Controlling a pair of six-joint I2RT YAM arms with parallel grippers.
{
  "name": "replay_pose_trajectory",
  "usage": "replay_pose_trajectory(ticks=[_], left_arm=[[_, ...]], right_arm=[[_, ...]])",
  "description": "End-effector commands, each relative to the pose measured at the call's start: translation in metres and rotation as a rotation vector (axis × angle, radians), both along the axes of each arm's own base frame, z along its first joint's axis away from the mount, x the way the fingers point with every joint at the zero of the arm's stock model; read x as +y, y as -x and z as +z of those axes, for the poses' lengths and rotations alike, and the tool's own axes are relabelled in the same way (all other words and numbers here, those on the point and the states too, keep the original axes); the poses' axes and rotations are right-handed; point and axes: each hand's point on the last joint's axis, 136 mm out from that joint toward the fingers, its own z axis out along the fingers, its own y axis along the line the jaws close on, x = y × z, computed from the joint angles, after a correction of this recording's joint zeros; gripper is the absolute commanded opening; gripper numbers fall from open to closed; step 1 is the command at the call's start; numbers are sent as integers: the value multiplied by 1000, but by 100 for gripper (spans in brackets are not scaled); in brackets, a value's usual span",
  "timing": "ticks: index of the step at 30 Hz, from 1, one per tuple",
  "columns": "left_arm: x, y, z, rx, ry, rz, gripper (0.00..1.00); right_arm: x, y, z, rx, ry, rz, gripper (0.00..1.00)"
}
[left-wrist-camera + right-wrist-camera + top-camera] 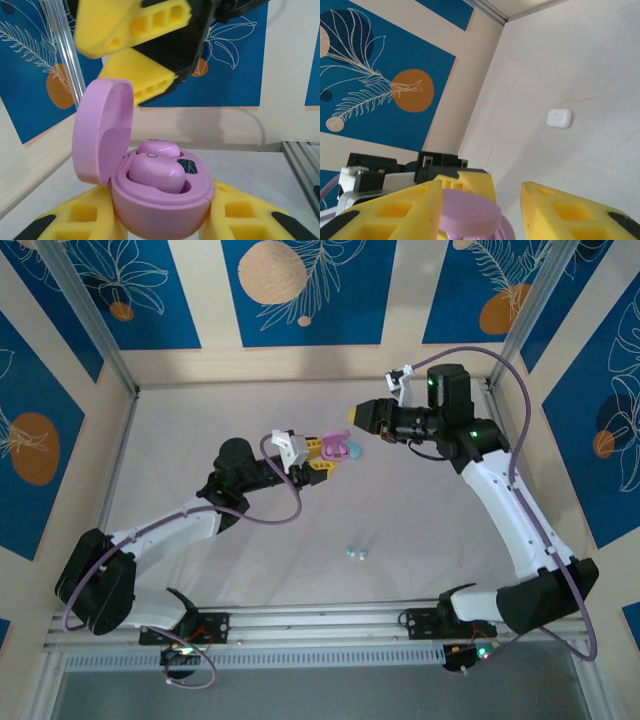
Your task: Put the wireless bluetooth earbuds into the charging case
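Note:
A pink charging case (160, 200) is held off the table with my left gripper (160, 202) shut on its base, yellow fingers on both sides. Its lid (102, 132) stands open at the back. Two pink earbuds (156, 171) sit in its wells. From above, the case (337, 448) is at mid-table, with my right gripper (355, 415) just behind it. In the right wrist view my right gripper (482, 191) is open, just short of the pink lid (470, 212). Two small teal earbuds (357, 553) lie loose on the table nearer the bases.
A white closed case (559, 118) lies on the table beyond the right gripper. A teal thing (355, 452) rests on the table, well below the pink case. The pale table (200, 420) is walled by blue-patterned panels and a metal frame; a rail (320, 625) runs along the near edge.

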Motion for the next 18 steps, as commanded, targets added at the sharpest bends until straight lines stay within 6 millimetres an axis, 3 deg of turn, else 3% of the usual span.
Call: replay_pose_trajectory(ticks=[1,10,18], left_arm=[[-1,11,14,-36,41,-26,24],[-1,11,18,-40,44,-21,24],[-1,7,22,-44,40,-3,24]], right_arm=[[8,-3,-2,45,4,21,46],[34,2,-26,132,71,149,49],[31,22,-29,112,54,199,49]])
